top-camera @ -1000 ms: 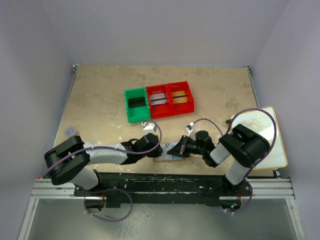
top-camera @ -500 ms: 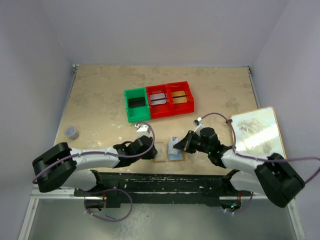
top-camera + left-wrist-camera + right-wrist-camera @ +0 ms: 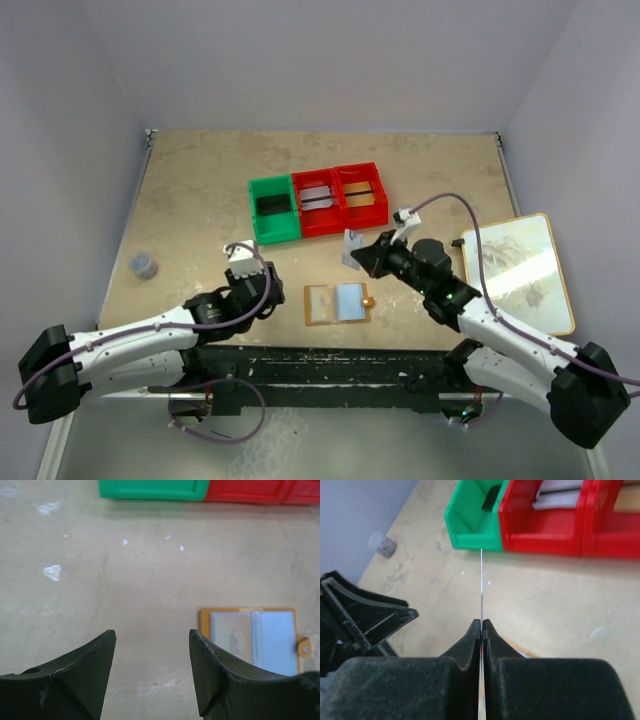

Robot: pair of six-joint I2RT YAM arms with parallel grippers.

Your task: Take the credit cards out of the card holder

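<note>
The card holder [image 3: 337, 302] lies open and flat near the table's front edge, orange-tan with pale blue-grey pockets [image 3: 255, 637] and its tab clasp to the right. A pale grey rectangle fills its left half [image 3: 230, 632]. My right gripper [image 3: 362, 256] is shut on a thin pale credit card [image 3: 351, 249], held in the air between the holder and the bins. In the right wrist view the card [image 3: 482, 585] is edge-on between the pads [image 3: 481, 625]. My left gripper [image 3: 268, 301] is open and empty [image 3: 152, 645], left of the holder.
A green bin [image 3: 274, 210] with a black card and two red bins [image 3: 318, 200] [image 3: 361, 195] with pale and gold-tan cards stand mid-table. A large white tan-edged board [image 3: 520, 270] lies at the right edge. A small jar [image 3: 143, 264] sits far left.
My left gripper has let go of the card holder, opened and drawn back to the left. My right gripper has lifted the card out of the holder and carried it toward the bins.
</note>
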